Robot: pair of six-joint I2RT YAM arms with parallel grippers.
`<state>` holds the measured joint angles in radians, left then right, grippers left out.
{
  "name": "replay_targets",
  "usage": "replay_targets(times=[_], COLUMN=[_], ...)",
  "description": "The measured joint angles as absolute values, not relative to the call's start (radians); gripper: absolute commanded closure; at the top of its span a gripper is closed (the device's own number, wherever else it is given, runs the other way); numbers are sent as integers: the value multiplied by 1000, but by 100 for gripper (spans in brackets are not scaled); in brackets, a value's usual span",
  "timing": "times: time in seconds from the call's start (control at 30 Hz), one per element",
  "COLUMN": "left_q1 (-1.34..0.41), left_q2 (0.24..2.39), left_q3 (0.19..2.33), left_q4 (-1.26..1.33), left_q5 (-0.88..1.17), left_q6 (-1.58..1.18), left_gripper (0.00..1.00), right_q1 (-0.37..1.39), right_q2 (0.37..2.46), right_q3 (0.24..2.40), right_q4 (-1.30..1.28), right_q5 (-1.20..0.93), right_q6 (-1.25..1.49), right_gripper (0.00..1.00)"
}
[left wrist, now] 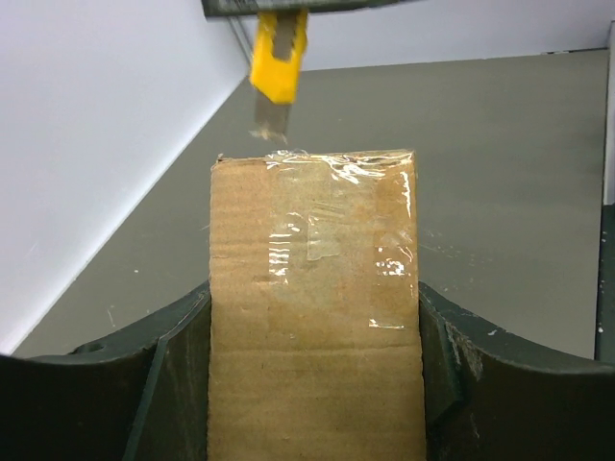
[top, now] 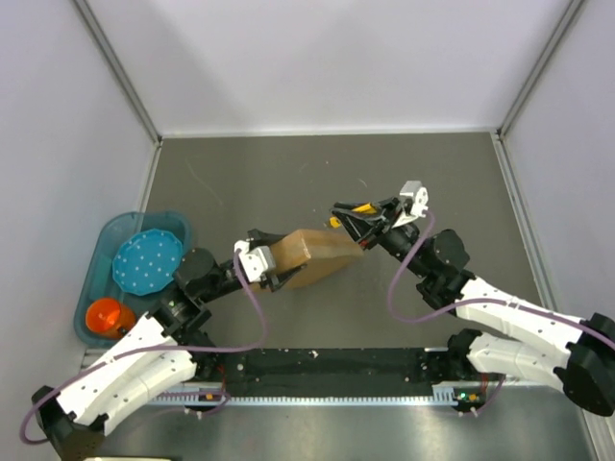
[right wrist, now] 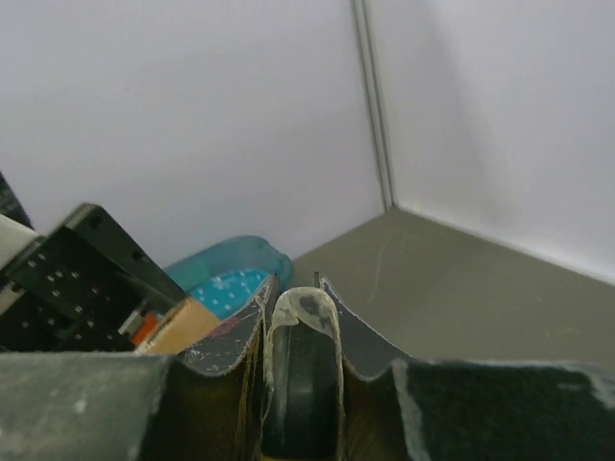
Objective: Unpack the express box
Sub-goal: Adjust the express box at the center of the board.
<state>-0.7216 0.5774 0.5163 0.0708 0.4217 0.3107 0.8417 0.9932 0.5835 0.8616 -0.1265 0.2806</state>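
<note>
Express box [top: 312,254]: where is it on the table [top: 288,182]?

Near the middle in the overhead view, a plain brown cardboard slab lying aslant, its long line running from eight o'clock up to two o'clock. Whether its underside touches the grey surface, I cannot tell.

What has hold of it?

The left gripper [top: 272,267] is clamped on its eight o'clock end. In the left wrist view both dark fingers [left wrist: 163,384] press the cardboard sides, with the box filling the gap between them.

And the other pincer?

The right gripper [top: 348,219] sits at the box's two o'clock end, clenched tight on a yellow utility knife [left wrist: 279,53]. Its own wrist view shows the jaws squeezed around a dark body, with no gap left.

Where is the blade?

The blade [left wrist: 272,120] points down at the far edge of the box, just short of it at eleven o'clock on the taped face. I cannot tell if the tip touches.

Is the seal intact?

Clear tape [left wrist: 346,221] lies wrinkled and glossy over that face and wraps over the far edge. No cut shows in it.

Anything else nearby?

A teal tray [top: 106,240] stands well apart at nine o'clock from the box, against the left wall. It holds a blue plate [top: 147,261] with white dots and, at six o'clock from the plate, an orange item [top: 109,316].
</note>
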Motion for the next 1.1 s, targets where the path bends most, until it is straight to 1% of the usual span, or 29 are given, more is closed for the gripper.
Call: replay_targets(times=[0.2, 0.4, 0.47, 0.63, 0.77, 0.97, 1.1], left_q1=[-717, -650, -632, -622, -623, -622, -598], left_q2=[672, 740, 804, 1012, 1138, 1123, 980], left_q3=[580, 624, 648, 694, 760, 743, 649], left_q4=[57, 67, 109, 323, 406, 413, 363], left_q5=[393, 397, 406, 425, 416, 366, 345], left_q6=[300, 232, 203, 110, 42, 0, 30], left_gripper=[100, 100, 100, 100, 100, 100, 100], right_q1=[842, 837, 826, 799, 795, 795, 795], right_q2=[984, 903, 868, 804, 779, 774, 776], right_q3=[582, 572, 570, 570, 570, 570, 570], right_q4=[688, 535, 507, 469, 461, 462, 463], right_q5=[-11, 129, 162, 205, 219, 221, 220], right_q6=[235, 158, 134, 89, 72, 59, 52], right_gripper=[100, 100, 100, 100, 100, 100, 100])
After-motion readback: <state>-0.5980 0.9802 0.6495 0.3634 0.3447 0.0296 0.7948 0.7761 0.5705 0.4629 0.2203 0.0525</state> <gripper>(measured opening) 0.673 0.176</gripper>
